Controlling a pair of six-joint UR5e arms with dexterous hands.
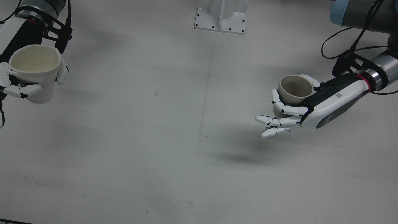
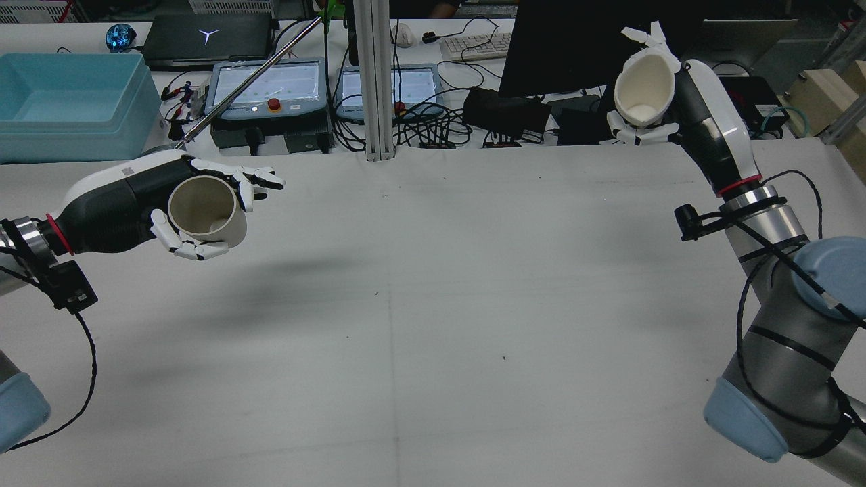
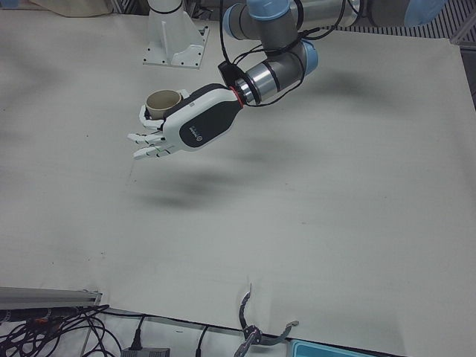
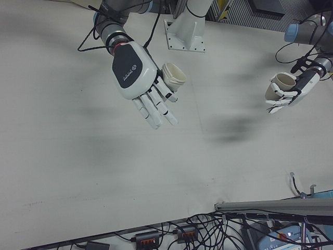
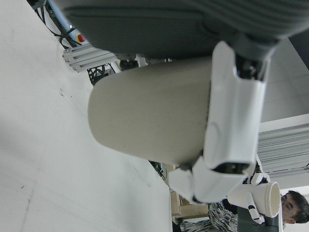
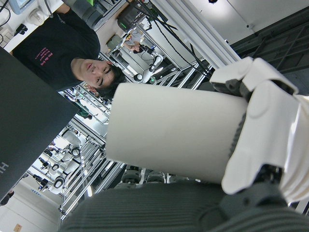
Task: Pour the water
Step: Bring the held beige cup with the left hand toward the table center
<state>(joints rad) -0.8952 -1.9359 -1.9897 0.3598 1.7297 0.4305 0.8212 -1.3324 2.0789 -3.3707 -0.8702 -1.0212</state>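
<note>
My left hand is shut on a beige cup, held above the table with its mouth up and slightly tilted; two lower fingers stick out free. The rear view shows this hand and the beige cup at the left. My right hand is shut on a white rimmed cup, raised high at the other side. In the rear view the white cup tilts toward the middle, in front of the right hand. I see no water inside either cup. The hands are far apart.
The white table lies bare between the arms, with a pedestal base at its back edge. Beyond the far edge stand a blue bin, two teach pendants, a monitor and cables. A person in a black shirt is behind.
</note>
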